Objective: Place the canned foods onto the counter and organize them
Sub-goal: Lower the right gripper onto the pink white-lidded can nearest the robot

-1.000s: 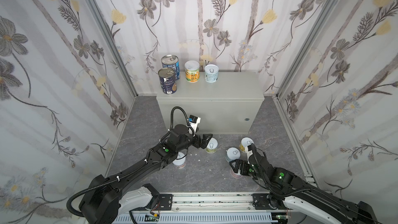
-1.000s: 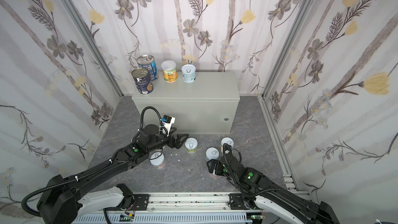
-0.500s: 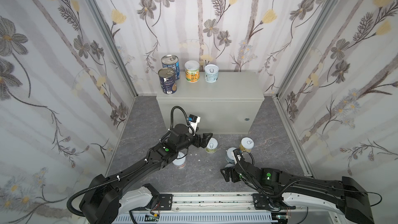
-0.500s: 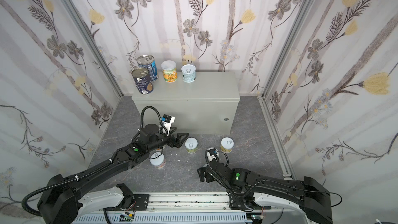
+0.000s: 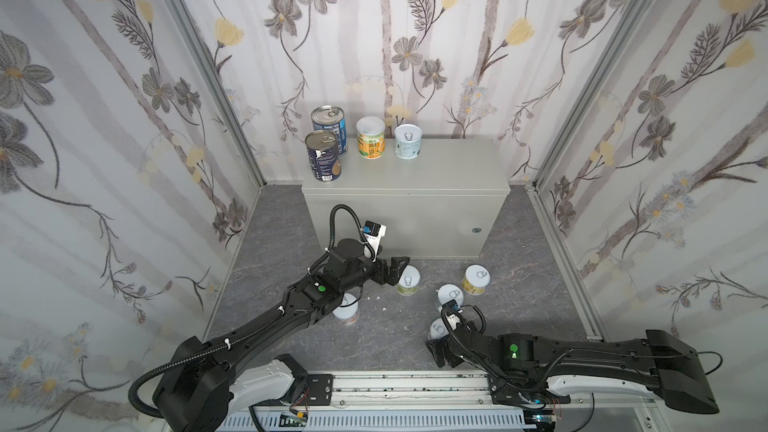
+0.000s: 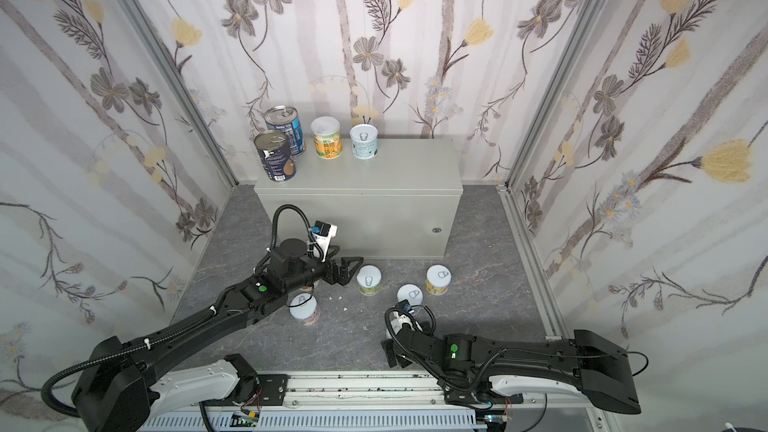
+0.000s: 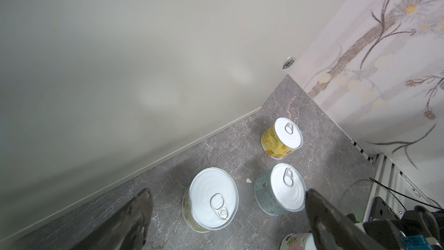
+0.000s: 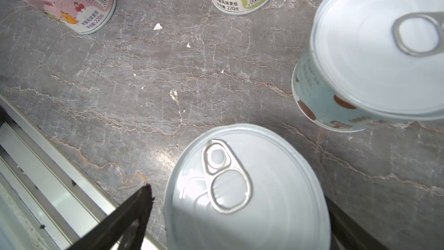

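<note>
The light-grey counter (image 5: 415, 184) (image 6: 365, 184) carries two tall dark-blue cans (image 5: 323, 155) and two short white-lidded cans (image 5: 370, 141). Several short cans stand on the dark floor. My left gripper (image 5: 395, 273) (image 7: 227, 203) is open, raised before the counter's front, and the green-label can (image 7: 211, 200) (image 5: 407, 280) stands upright just beyond its fingertips. My right gripper (image 5: 436, 349) (image 8: 237, 196) is open near the front rail, one finger on each side of a white-lidded can (image 8: 245, 188) (image 5: 438, 328), with a gap showing at one finger (image 8: 141, 200).
A pale-blue can (image 5: 449, 296) (image 8: 374, 51) and a yellow can (image 5: 476, 279) (image 7: 281, 140) stand right of the green one. A pink can (image 5: 347, 314) (image 8: 62, 1) sits under my left arm. The metal front rail (image 5: 395, 384) and the papered side walls close in the floor.
My right gripper has slid left and back toward the front rail, its arm now lying low, and it now straddles a floor can. The left arm has not moved.
</note>
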Controlling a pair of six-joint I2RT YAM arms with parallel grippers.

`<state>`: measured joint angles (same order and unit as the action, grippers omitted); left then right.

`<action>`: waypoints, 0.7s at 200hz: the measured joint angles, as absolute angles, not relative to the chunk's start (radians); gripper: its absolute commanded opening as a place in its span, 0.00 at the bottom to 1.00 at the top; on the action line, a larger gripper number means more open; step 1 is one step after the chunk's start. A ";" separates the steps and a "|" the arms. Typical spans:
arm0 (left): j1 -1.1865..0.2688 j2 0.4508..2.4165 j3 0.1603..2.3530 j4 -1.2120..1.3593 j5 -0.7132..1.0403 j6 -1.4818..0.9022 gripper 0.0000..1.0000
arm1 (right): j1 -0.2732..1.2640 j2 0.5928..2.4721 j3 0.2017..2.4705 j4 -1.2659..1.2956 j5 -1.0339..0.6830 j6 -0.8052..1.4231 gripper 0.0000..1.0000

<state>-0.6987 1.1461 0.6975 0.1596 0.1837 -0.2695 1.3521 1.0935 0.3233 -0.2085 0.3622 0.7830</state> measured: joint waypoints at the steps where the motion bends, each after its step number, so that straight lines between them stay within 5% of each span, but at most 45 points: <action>1: -0.699 1.146 0.698 0.160 0.184 -0.270 1.00 | 1.352 1.093 0.323 -0.208 0.362 0.783 0.99; 45: -0.699 1.148 0.698 0.159 0.180 -0.270 1.00 | 1.355 1.092 0.300 -0.188 0.368 0.775 0.96; 101: -0.699 1.151 0.698 0.159 0.179 -0.271 1.00 | 1.355 1.153 0.337 -0.199 0.477 0.844 0.77; 140: -0.699 1.157 0.699 0.158 0.177 -0.273 1.00 | 1.343 1.213 0.357 -0.197 0.548 0.910 0.80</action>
